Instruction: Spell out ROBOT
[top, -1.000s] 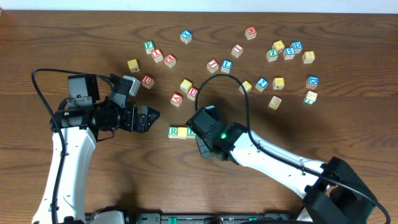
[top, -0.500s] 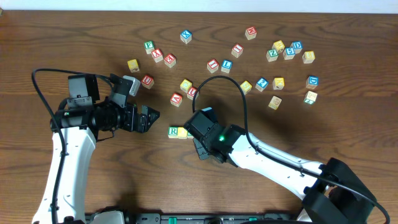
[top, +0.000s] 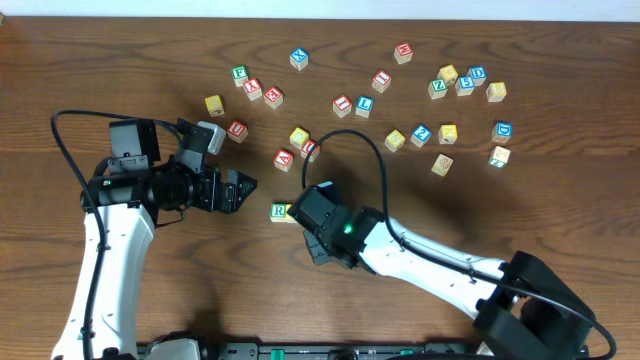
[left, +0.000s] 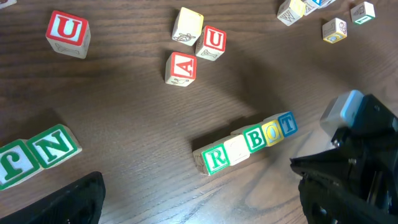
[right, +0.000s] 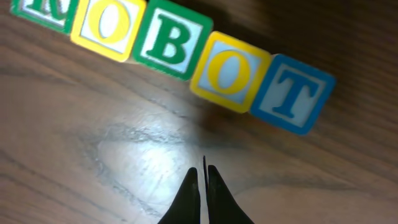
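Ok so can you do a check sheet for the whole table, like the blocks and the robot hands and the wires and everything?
Surface: brown wooden table, no spills seen.
Job's things: ROBOT row, five letter cubes side by side reading R, O, B, O, T.
Clutter: red A cube, red U cube, green N cube; many more letter cubes scattered toward the far side.
Grippers: left gripper open, empty, beside the row; right gripper shut, empty, just short of the row, not touching.
Cables: black cable arches above the table behind the row; second cable loops out at the left side.
Surroundings: pale strip beyond the far edge; nothing else seen.
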